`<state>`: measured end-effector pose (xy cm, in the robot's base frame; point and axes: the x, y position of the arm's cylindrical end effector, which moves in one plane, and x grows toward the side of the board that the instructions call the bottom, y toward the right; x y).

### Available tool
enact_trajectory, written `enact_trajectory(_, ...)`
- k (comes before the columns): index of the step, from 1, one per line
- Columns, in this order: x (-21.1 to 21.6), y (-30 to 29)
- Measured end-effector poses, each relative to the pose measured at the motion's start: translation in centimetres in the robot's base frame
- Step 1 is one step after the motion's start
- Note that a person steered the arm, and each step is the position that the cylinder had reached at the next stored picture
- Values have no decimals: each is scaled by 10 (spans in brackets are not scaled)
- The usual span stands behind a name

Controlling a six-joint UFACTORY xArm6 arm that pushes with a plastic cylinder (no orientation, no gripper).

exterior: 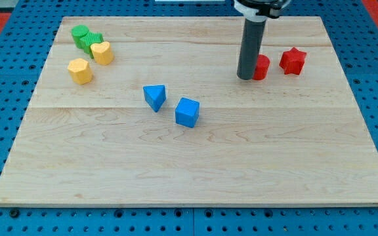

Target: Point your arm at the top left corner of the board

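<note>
- Camera view: you see a pale wooden board (195, 164) lying on a blue pegboard table (5, 78).
- My tip (245, 77) sits at about 2 o'clock from the board's middle; the dark rod rises straight up out of the view's top.
- There is no pincer on this arm, so nothing opens, closes or is held; the rod only touches down on the wood.
- Just at 3 o'clock of my tip, touching or nearly touching, you find a red block (262, 67), partly hidden by the rod; its shape cannot be told.
- Further toward 3 o'clock stands a red star block (293, 61), apart from the first.
- The board's top left corner (64, 19), the task's target, lies far toward 10 o'clock of my tip.
- Near that corner a green block (83, 37) touches a yellow block (102, 52); another yellow block (80, 71) sits just at 7 o'clock.
- Near the middle, a blue triangular block (155, 97) and a blue cube (187, 112) stand side by side.
</note>
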<state>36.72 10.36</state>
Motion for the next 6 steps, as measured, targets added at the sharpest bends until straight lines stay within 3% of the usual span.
enact_trajectory(2,-21,13)
enact_trajectory(3,1,-6)
enact_trajectory(4,-12,-64)
enact_trajectory(6,-133,-219)
